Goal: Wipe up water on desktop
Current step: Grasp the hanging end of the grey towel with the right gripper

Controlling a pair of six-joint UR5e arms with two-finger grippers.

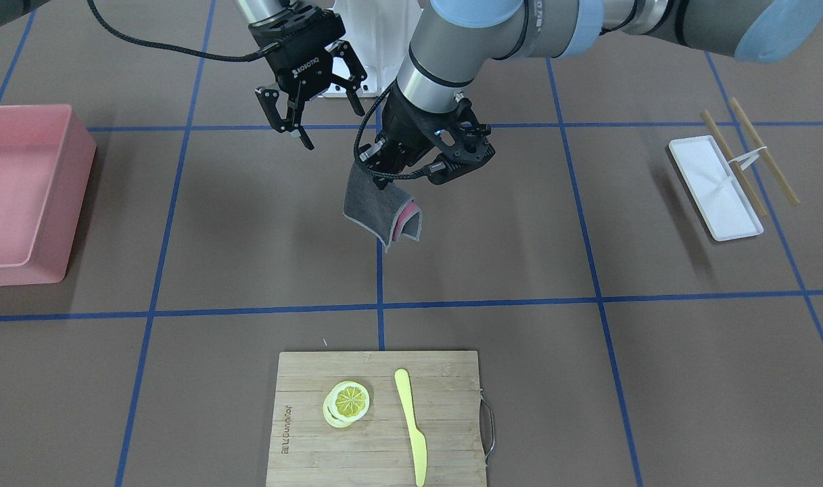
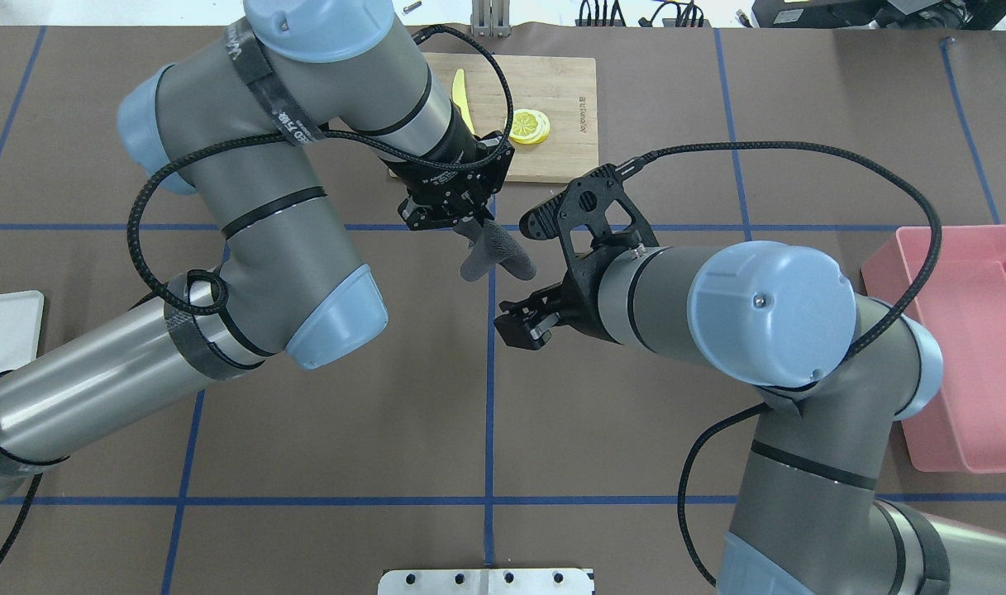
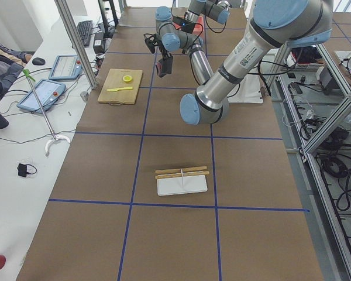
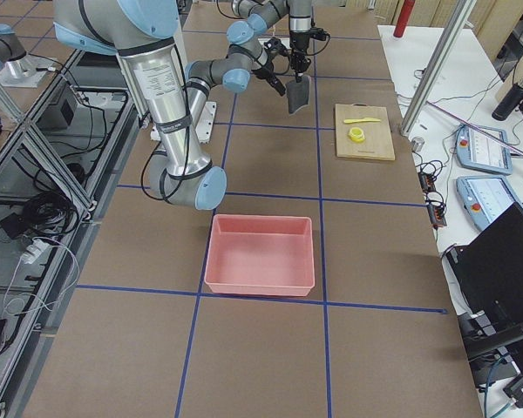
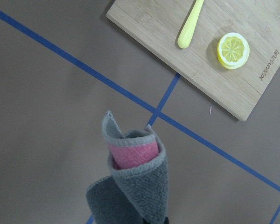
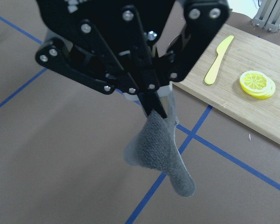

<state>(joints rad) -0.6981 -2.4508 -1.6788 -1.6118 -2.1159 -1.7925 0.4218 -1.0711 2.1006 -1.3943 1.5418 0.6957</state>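
My left gripper (image 1: 379, 166) is shut on the top edge of a grey cloth with a pink inner side (image 1: 382, 211). It holds the cloth hanging clear above the brown desktop (image 1: 506, 257) near a crossing of blue tape lines. The cloth also shows in the overhead view (image 2: 496, 252), the left wrist view (image 5: 137, 184) and the right wrist view (image 6: 161, 149), where the left gripper (image 6: 154, 108) pinches it. My right gripper (image 1: 331, 125) is open and empty, beside the cloth and apart from it. No water shows on the desktop.
A bamboo cutting board (image 1: 377, 446) with lemon slices (image 1: 347, 403) and a yellow knife (image 1: 411, 426) lies at the far side. A pink bin (image 1: 26, 196) stands on my right. A white tray (image 1: 715, 186) with chopsticks lies on my left.
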